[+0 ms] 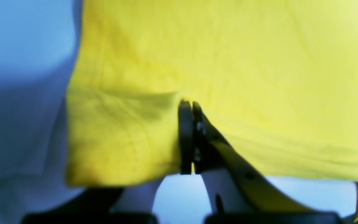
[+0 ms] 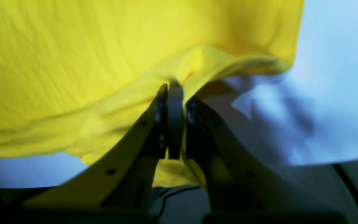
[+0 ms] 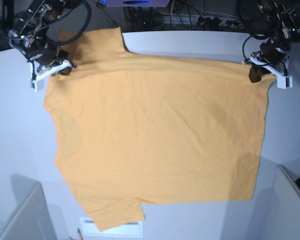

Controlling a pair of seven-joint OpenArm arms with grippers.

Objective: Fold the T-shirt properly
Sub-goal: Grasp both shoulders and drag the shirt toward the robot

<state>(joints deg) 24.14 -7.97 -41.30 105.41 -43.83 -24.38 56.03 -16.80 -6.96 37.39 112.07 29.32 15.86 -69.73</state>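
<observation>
T-shirt [image 3: 155, 135] on table [image 3: 10, 130] | left fingers [image 1: 185, 137], right fingers [image 2: 174, 121] pinch its edge

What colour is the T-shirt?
Plain light orange T-shirt, best seen in the base view; it looks yellow in wrist views.

A white tabletop [image 3: 155, 42] fills most of the base view. Dark cables [image 3: 200, 20] tangle along its far edge, beside a blue-lit device [image 3: 135, 3]. A white label [image 3: 117, 229] lies at the near edge. Grey panels stand at the near left corner [image 3: 20, 212] and near right corner [image 3: 285, 205].
</observation>
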